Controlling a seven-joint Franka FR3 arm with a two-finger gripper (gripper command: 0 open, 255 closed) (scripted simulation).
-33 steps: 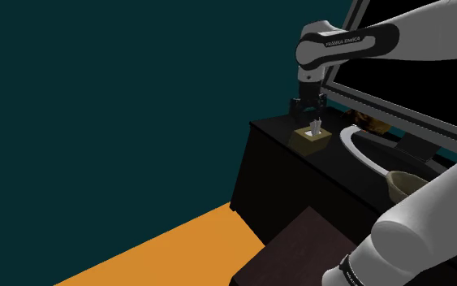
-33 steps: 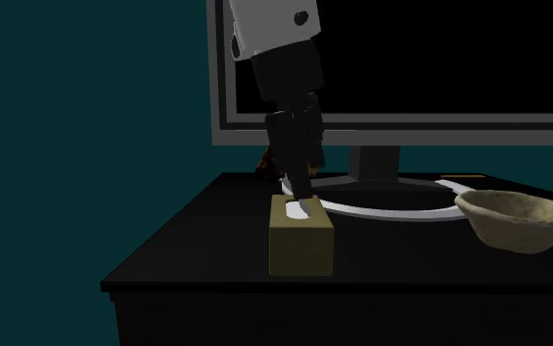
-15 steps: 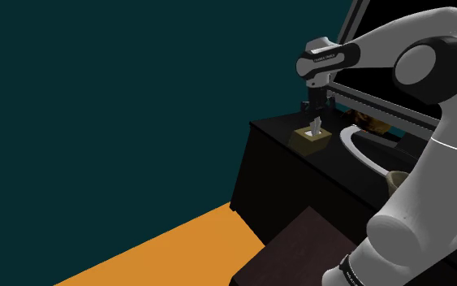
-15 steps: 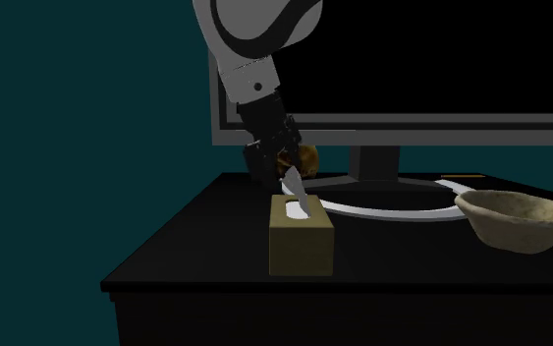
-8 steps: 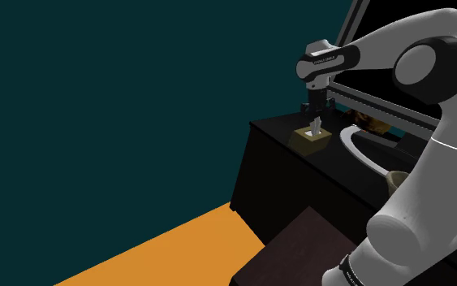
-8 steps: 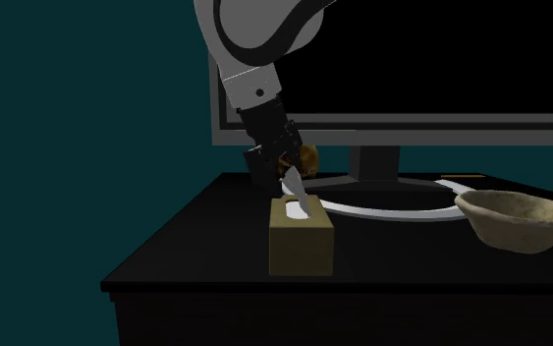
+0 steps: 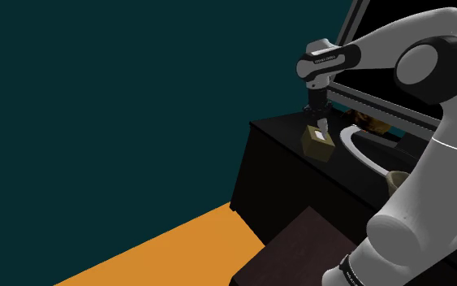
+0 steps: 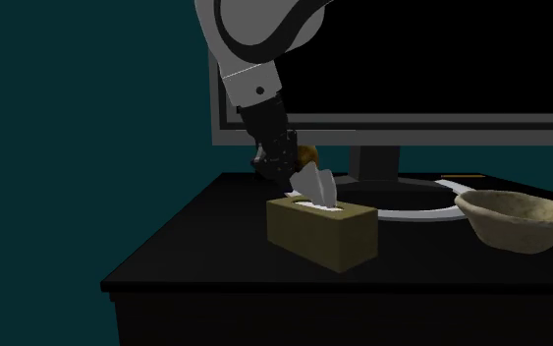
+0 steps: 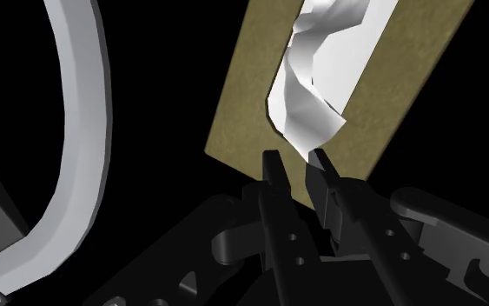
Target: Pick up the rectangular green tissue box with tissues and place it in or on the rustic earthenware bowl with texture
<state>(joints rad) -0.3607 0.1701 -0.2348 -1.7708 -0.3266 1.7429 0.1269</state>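
Observation:
The tissue box point(image 8: 323, 236) is olive-tan with a white tissue point(image 8: 316, 184) sticking up from its top slot. It rests on the black desk point(image 8: 195, 246), turned at an angle to the desk's front edge. My black gripper point(image 8: 292, 179) comes down at the box's far end, fingers nearly together and at the tissue's point(image 9: 316, 78) lower tip. Along the hand, the gripper point(image 9: 296, 163) is right at the box top point(image 9: 251, 78). From the shoulder, the gripper point(image 7: 319, 119) stands just above the box point(image 7: 317, 145). The rough beige bowl point(image 8: 515, 221) sits to the second exterior view's right, apart from the box.
A large monitor point(image 8: 412, 59) stands behind the box, with a white ring-shaped base point(image 8: 402, 209). A brown lumpy object point(image 8: 307, 155) lies behind the gripper. The desk's front edge is close to the box. An orange floor point(image 7: 161, 252) lies below, and the dark stand point(image 7: 299, 244) is nearest.
The fingers have come close together at the tissue. The box has swung round from square-on to an angled position and shifted slightly toward the bowl.

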